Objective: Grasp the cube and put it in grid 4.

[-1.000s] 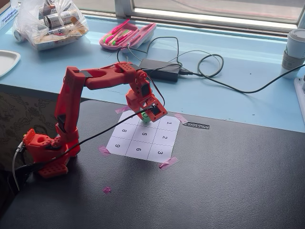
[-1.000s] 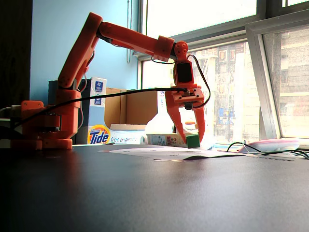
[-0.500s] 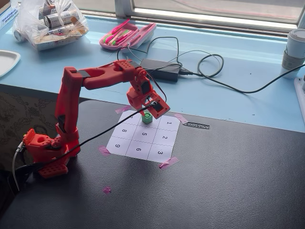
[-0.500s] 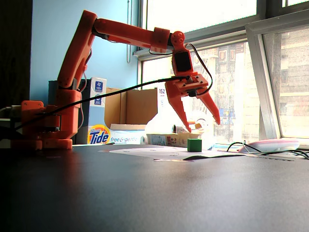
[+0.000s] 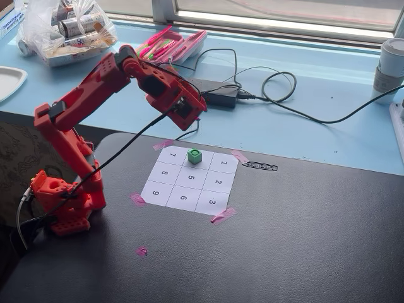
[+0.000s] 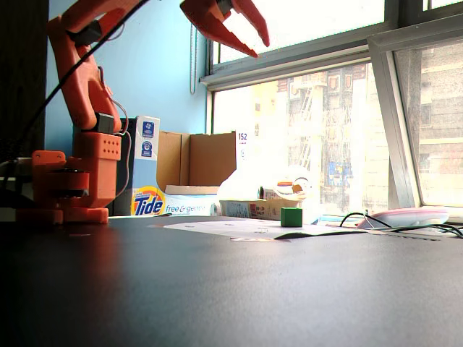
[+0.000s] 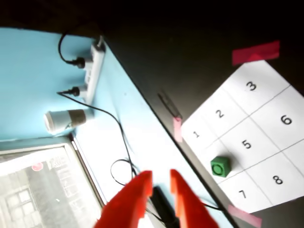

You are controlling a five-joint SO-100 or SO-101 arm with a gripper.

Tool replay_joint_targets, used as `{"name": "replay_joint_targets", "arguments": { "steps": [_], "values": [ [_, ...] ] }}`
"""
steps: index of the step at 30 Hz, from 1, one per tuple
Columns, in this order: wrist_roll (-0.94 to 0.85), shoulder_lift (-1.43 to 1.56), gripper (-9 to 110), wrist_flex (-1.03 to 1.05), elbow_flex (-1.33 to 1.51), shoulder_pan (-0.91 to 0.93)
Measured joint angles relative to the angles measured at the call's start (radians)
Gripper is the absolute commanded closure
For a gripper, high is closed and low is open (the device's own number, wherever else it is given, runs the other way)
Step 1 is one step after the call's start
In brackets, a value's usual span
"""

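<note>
Since half a second ago we see the arm has swung up and back from the sheet: the gripper (image 5: 197, 112) now hangs high above the table's far edge, at about 12 o'clock from the cube (image 5: 194, 156), which has not moved. The cube sits alone on grid 4 (image 5: 196, 161), in the middle cell of the sheet's far row, between the 7 and the 1; the digit itself is hidden under it.

The gripper holds nothing. In the wrist view its two red fingers (image 7: 128, 202) stand only a narrow gap apart, nearly together, with the cube (image 7: 221, 166) well off at 3 o'clock from them.

We can read 1, 2, 3, 5, 6, 7, 8 and 9 on the numbered sheet (image 5: 183, 196) from above. Only the low side view shows a box marked "Tide ... free & gentle" (image 6: 148, 200) and a tag reading "152" (image 6: 242, 136); there the cube (image 6: 291, 216) rests on the paper, at 5 o'clock from the raised gripper (image 6: 249, 40). The wrist view shows a white power strip (image 7: 92, 69).
</note>
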Motion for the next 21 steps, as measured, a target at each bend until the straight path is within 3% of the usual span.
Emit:
{"name": "replay_joint_targets", "arguments": {
  "steps": [11,21],
  "values": [
    [-0.017,0.426,101,0.055,0.468,0.356],
    [-0.104,0.894,101,-0.218,1.221,0.439]
  ]
}}
